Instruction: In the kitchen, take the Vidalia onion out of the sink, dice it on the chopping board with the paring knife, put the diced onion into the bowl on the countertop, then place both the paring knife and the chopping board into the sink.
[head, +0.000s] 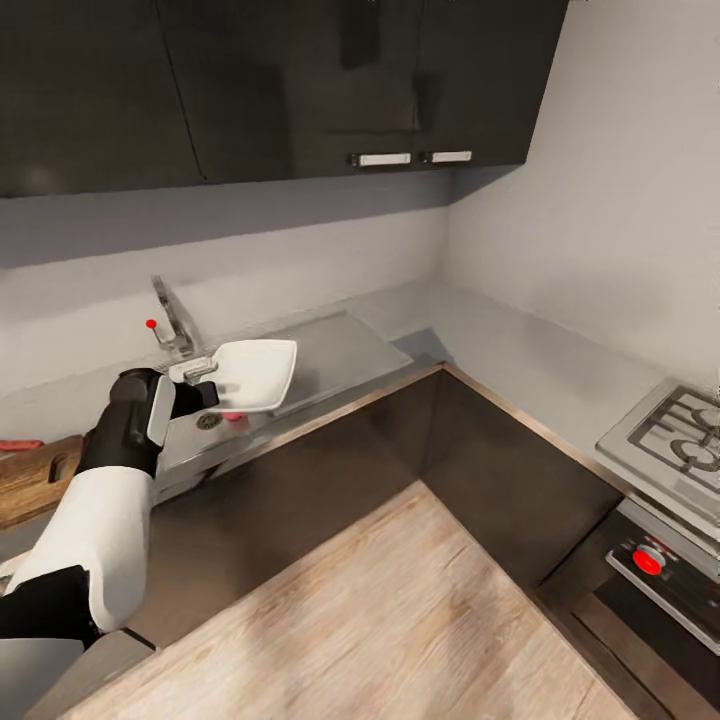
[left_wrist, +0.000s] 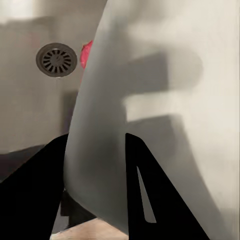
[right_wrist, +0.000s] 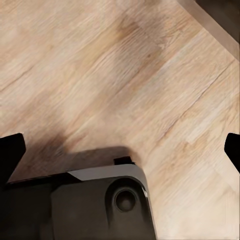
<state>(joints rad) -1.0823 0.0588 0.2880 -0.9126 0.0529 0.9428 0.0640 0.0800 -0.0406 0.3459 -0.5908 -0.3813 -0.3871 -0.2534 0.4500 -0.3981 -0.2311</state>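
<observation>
One white bowl (head: 255, 372) up over one steel sink (head: 330, 352). One drain (head: 208, 421), one pinkish-red onion (head: 233, 416) peeking beside it. One chrome tap (head: 172, 318) with one red dot. One wooden chopping board (head: 35, 478) on the table, one red knife handle (head: 18, 445) at its edge. Two cabinet handles, one hob (head: 675, 432).

Bowl masks the sink, board cut at the frame's edge

We see the bowl (head: 255, 372) hiding most of the Vidalia onion (left_wrist: 86, 54) and part of the sink (head: 330, 355); the chopping board (head: 35, 478) and paring knife (head: 18, 445) run off the head view's left edge.
</observation>
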